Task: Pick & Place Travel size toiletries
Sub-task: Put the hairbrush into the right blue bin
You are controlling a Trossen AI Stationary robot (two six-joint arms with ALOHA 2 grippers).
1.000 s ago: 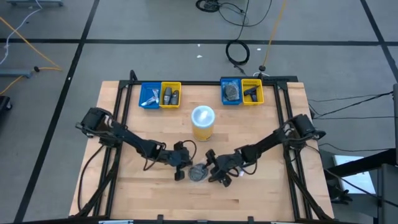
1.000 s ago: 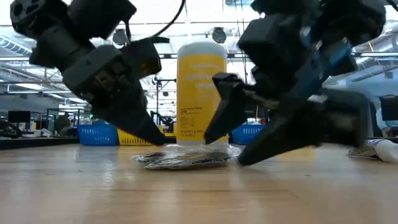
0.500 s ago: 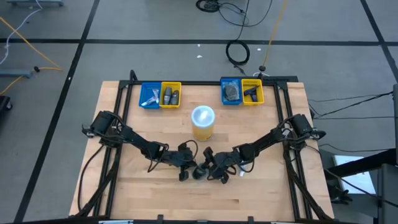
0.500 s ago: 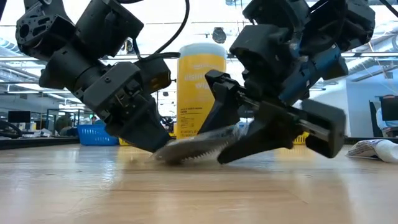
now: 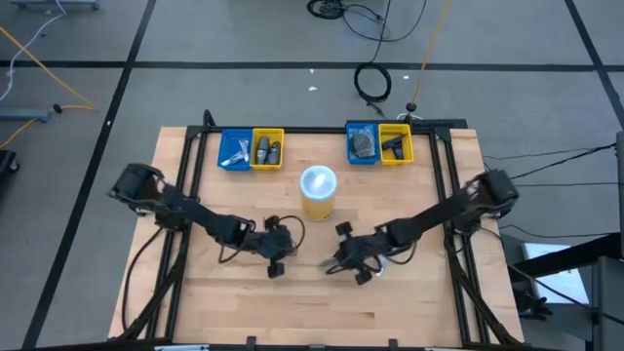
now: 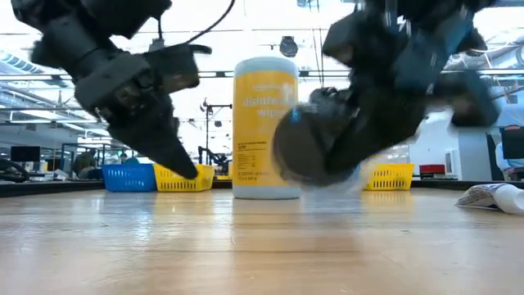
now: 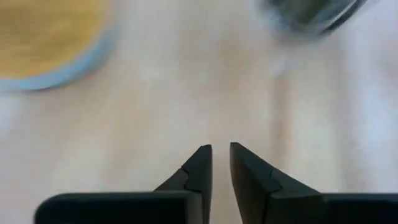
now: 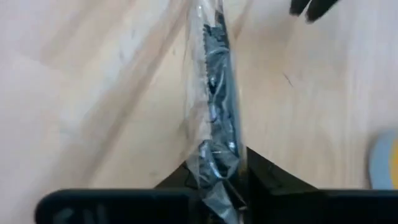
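A dark round disc in clear wrap (image 8: 216, 93) sticks out edge-on from my right gripper (image 8: 221, 177), which is shut on it. In the low view the disc (image 6: 315, 147) hangs in front of the yellow wipes tub with the white lid (image 6: 264, 127). From above, my right gripper (image 5: 341, 261) is near the table's middle, just right of my left gripper (image 5: 276, 255). My left gripper (image 7: 221, 163) is open by a narrow gap with nothing between its fingers, and the disc (image 7: 311, 12) lies ahead of it. More toiletries lie in the far bins. My right gripper pinches the disc's wrapped rim (image 8: 219, 160) between its two fingers. The fingers slant down from the table's right side. The disc stands on edge in the hold, reaching forward past the fingertips, and is lifted clear of the table (image 6: 246, 238).
The yellow wipes tub stands just beyond both grippers. A blue bin (image 5: 234, 149) and a yellow bin (image 5: 267, 149) sit at the far left, another blue bin (image 5: 363, 143) and yellow bin (image 5: 396, 143) at the far right. A white item (image 6: 491, 197) lies on the table.
The disc lay flat on the table between both grippers. It was tipped up on one side, my right gripper shut on it and rose, and the disc now stands on edge, lifted clear. My left gripper has come off the disc, drawing back up and toward the table's left.
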